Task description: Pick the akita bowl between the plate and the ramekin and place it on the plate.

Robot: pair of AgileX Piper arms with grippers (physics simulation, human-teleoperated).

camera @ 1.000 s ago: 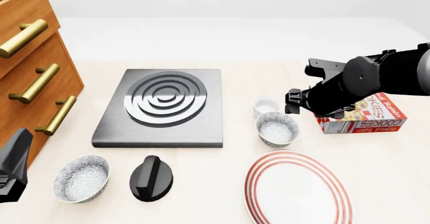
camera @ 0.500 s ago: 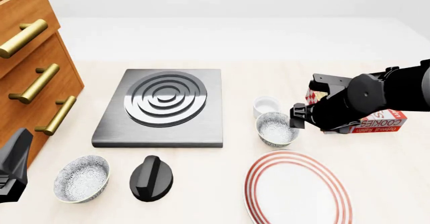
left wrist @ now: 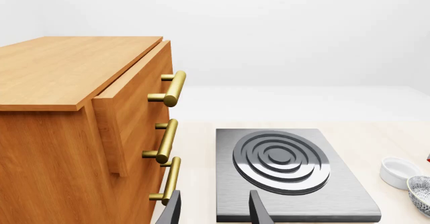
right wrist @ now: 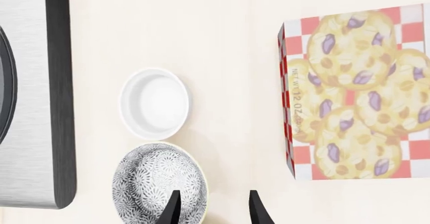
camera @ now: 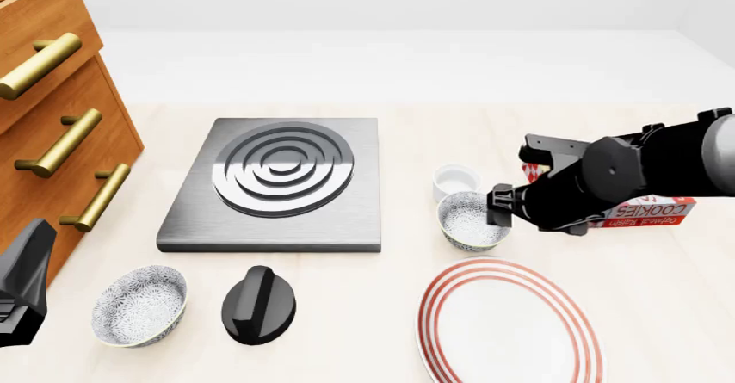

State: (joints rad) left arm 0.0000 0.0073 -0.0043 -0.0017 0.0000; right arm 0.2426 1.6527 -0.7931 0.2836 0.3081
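The akita bowl (camera: 470, 220), white with grey speckles, sits between the small white ramekin (camera: 455, 179) and the red-ringed plate (camera: 509, 324). My right gripper (camera: 501, 208) is low at the bowl's right rim. In the right wrist view it (right wrist: 211, 210) is open, one finger over the bowl's (right wrist: 158, 186) rim and the other outside it, with the ramekin (right wrist: 154, 103) just beyond. My left gripper (left wrist: 213, 211) is open with nothing in it, at the front left by the cabinet (camera: 21, 293).
A second speckled bowl (camera: 140, 304) and a black knob (camera: 258, 304) lie front left. A steel stove plate (camera: 275, 181) is at centre. A wooden drawer cabinet (camera: 52, 116) stands on the left. A cookie box (camera: 652, 212) lies right of my right arm.
My right gripper has come down and leftward from over the cookie box to the akita bowl's right rim. The left arm and the objects have not moved.
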